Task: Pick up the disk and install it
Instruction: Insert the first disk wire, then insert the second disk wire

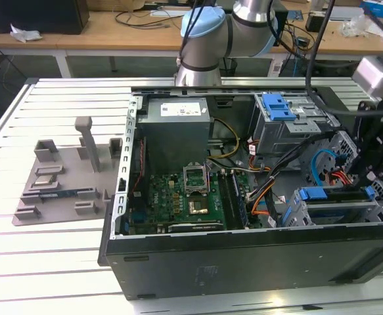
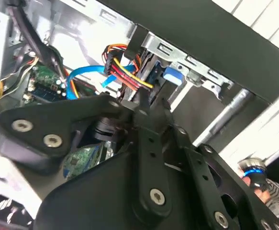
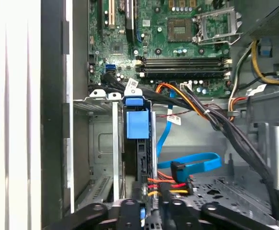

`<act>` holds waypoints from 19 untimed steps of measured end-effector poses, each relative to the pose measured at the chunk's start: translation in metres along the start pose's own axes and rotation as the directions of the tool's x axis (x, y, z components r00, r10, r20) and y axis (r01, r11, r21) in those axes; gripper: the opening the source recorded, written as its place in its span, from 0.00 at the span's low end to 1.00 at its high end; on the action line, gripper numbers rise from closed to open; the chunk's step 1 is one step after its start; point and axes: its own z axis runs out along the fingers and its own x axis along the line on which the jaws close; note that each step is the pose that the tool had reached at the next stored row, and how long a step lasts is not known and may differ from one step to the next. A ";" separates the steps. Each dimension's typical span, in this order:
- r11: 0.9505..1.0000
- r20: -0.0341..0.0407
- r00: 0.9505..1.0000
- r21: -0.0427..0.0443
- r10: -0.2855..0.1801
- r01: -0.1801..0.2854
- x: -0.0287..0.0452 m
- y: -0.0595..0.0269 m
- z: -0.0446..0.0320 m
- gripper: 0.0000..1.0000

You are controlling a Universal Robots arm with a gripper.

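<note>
The disk (image 1: 336, 198) stands on edge in the lower drive cage (image 1: 296, 213) at the exterior view's right, inside the open computer case, its blue side rail along the top. In the first wrist view the disk (image 3: 140, 158) runs down the cage slot, with its blue end tab toward the motherboard. My gripper (image 1: 374, 187) is at the disk's outer end, by the case's right wall. In both wrist views the gripper (image 3: 151, 206) (image 2: 146, 101) looks to be just above that end of the disk (image 2: 172, 75), not gripping it.
Red, yellow and orange power wires (image 3: 170, 182) and a blue data cable (image 3: 196, 163) lie right beside the disk. An upper cage with a blue latch (image 1: 280, 106), a grey power supply (image 1: 178, 131) and the motherboard (image 1: 184, 197) share the case. A grey fixture tray (image 1: 60, 187) lies at the exterior view's left.
</note>
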 end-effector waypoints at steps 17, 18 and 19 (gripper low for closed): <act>1.000 0.000 1.000 0.000 -0.005 0.005 -0.0163 0.0158 -0.0242 0.30; 1.000 -0.001 1.000 0.001 -0.015 0.015 -0.0187 0.0175 -0.0215 0.30; 1.000 -0.002 1.000 0.001 -0.030 0.030 -0.0201 0.0189 -0.0170 0.30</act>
